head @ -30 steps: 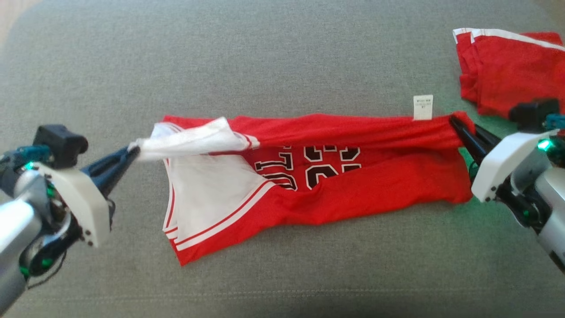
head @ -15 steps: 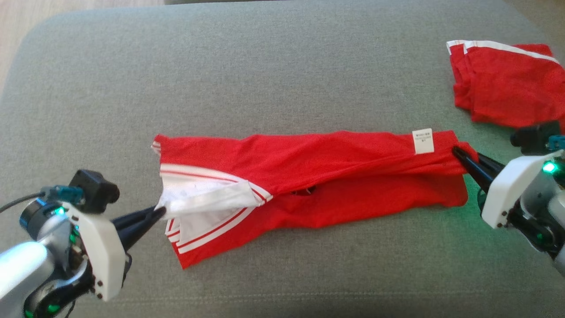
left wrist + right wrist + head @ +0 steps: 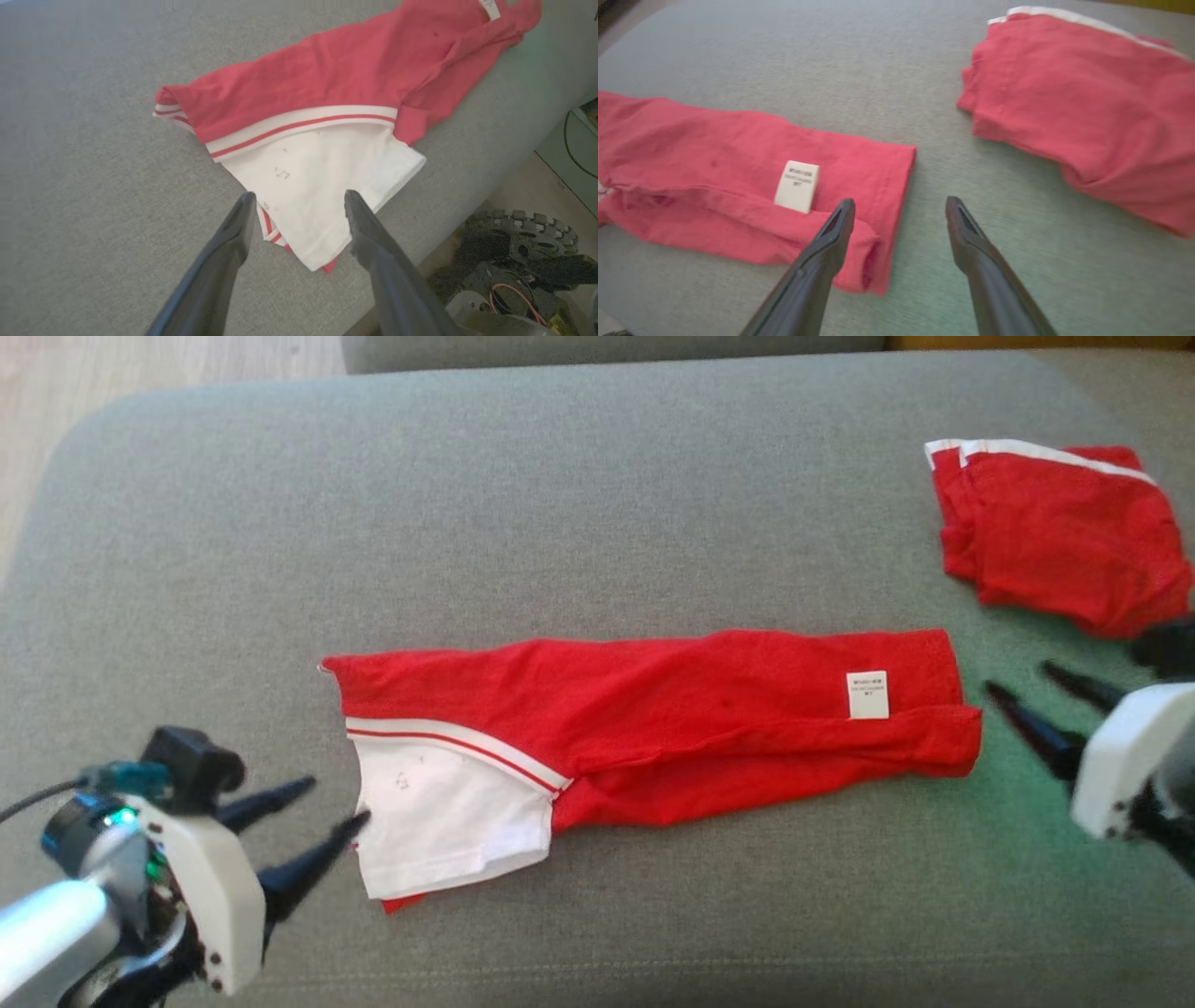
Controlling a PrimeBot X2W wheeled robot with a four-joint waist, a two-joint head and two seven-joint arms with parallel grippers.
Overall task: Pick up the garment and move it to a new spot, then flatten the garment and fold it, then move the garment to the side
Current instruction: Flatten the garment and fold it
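- Head view: the garment (image 3: pixel 709 709), red, lies folded into one long strip across the middle of the grey cushion (image 3: pixel 560 504), nearer its front edge than its back edge.
- Its white panel (image 3: pixel 448 821) forms the left end, and a small white label (image 3: pixel 867 695) sits on top near the right end.
- The left fingers (image 3: pixel 303 870) are spread wide near the cushion's front left corner. Their tips are just beside the white panel and they hold nothing.
- The right fingers (image 3: pixel 1036 737) are also spread wide and empty, just off the garment's right end, with bare cushion between them and the cloth.
- A second red pile (image 3: pixel 1055 541) with a white stripe lies near the cushion's back right corner, well apart from the garment.
- Left wrist view: both fingers stand wide apart with the near corner of the white panel showing between their tips. Whether either tip touches the cloth cannot be told.
- The cushion's front edge runs down the right of this view, with floor (image 3: pixel 518 200) beyond it.
- Right wrist view: the fingers are wide apart and grip nothing. One tip is over the garment's folded end, close by the label, and the other is over bare cushion.
- The pile lies further off in this view, apart from the garment.
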